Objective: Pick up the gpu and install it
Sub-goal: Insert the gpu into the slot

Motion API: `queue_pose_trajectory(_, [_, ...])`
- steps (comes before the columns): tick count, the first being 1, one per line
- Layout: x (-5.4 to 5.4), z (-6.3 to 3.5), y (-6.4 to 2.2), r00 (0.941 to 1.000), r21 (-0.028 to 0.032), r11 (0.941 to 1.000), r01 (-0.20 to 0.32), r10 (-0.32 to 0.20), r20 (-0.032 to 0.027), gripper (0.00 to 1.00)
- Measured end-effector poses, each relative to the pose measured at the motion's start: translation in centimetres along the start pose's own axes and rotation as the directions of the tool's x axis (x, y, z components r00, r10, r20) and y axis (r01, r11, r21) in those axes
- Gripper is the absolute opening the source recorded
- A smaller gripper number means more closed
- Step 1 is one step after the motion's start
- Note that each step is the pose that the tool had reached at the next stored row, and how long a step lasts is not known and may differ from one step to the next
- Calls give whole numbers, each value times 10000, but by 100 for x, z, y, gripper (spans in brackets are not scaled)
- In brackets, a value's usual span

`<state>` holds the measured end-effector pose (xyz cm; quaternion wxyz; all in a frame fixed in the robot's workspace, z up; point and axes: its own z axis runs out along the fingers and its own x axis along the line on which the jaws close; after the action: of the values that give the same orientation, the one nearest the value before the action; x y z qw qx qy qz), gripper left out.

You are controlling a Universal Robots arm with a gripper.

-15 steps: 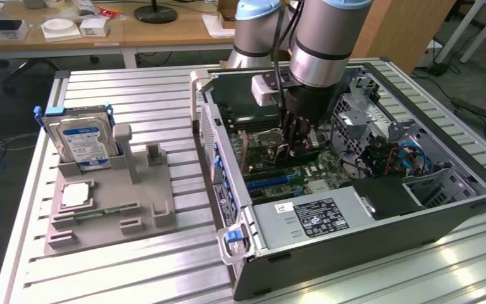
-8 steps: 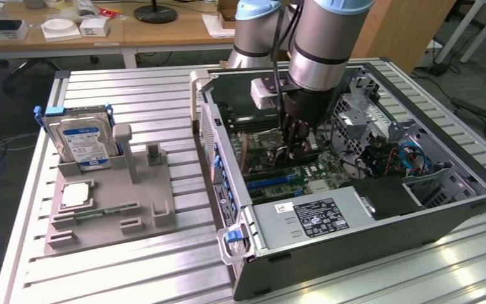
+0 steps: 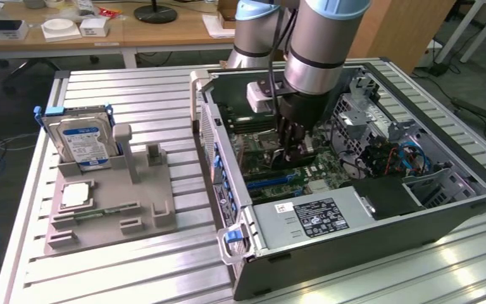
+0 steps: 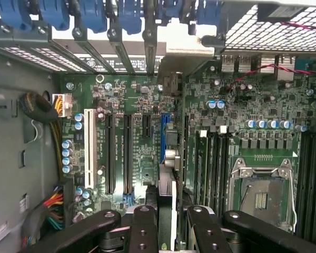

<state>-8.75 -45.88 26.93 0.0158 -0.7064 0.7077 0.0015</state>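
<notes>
My gripper reaches down inside the open computer case, just above the motherboard. It is shut on the gpu, a thin dark card with a silvery edge, seen edge-on between the black fingers. The card stands upright along the blue expansion slot, and its metal end bracket lies against the rear slot openings. I cannot tell whether the card's edge is down in the slot or just above it.
Black expansion slots, the processor socket and a cable bundle surround the card. The power supply fills the case's near end. On the exterior view's left, a grey fixture holds a hard drive and a memory stick.
</notes>
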Motion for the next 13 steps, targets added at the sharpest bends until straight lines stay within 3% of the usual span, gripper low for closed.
queue_pose_trajectory(13, [5,142,12,10000,-1,10000,0,0,-1,27])
